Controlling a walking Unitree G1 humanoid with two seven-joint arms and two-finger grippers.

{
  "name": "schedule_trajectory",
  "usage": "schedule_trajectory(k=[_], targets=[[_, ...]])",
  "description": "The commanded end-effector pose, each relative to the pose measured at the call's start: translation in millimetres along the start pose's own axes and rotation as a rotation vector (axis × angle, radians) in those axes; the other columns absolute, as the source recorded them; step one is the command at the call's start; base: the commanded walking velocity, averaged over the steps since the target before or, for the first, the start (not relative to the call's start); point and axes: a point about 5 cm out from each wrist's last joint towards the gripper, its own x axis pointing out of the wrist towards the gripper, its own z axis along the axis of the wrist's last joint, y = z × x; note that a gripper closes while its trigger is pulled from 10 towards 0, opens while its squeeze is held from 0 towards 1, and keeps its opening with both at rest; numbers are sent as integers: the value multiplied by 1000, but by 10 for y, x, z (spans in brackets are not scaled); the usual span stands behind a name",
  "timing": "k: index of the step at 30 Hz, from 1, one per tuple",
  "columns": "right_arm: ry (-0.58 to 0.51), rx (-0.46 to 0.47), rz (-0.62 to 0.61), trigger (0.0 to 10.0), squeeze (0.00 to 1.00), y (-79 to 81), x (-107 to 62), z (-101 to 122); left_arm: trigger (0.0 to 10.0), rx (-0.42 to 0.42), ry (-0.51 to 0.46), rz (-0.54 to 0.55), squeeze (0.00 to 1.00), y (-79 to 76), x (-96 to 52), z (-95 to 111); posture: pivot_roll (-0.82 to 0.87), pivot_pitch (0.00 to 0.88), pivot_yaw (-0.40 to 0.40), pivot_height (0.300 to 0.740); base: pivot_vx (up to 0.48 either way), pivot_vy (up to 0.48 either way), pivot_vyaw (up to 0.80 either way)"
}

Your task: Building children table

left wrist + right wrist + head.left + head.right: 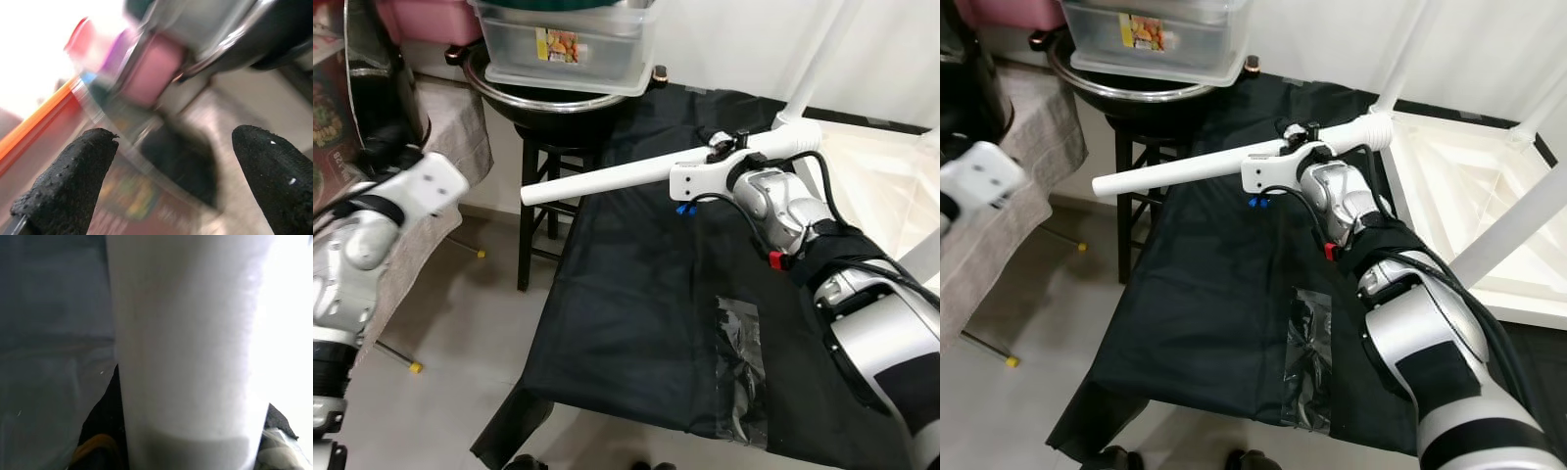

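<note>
Right gripper (1304,137) is clamped on the long white cylindrical table leg (1195,168), held near-horizontal above the black cloth-covered surface (1205,294). One end of the leg is held above the corner of the upturned white plastic tabletop (1459,186). Left gripper (171,171) is raised at the left, fingers (73,181) apart, holding nothing.

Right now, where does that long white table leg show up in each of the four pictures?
Left eye view: the white table leg crosses the upper middle, held by the right gripper.
Right eye view: upper middle again.
Left wrist view: not in it.
Right wrist view: a close, broad white column.
Shared landmark: the black cloth.
</note>
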Motion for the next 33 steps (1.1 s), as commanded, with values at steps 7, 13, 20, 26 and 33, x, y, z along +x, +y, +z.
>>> schedule_trajectory(k=[7,13,20,26,33], targets=[[-157,789,-131,10000,0,-199,-81,214,10000,-289,147,-78,0,-415,-519,-182,105,54,-97,740,0,0,0],[-310,1091,-183,10000,0,-284,-228,401,10000,-371,101,-183,0,-687,-713,26,105,44,-96,740,0,0,0],[-401,1220,-226,10000,0,-287,-468,539,10000,-535,17,-325,0,-921,-946,415,97,27,-90,740,0,0,0],[-438,1301,-191,10000,0,-289,-560,628,10000,-629,41,-352,0,-1004,-1035,540,104,12,-95,740,0,0,800],[-457,1307,-177,10000,0,-249,-695,737,10000,-685,81,-431,0,-1075,-1225,614,105,9,-105,740,0,0,800]])
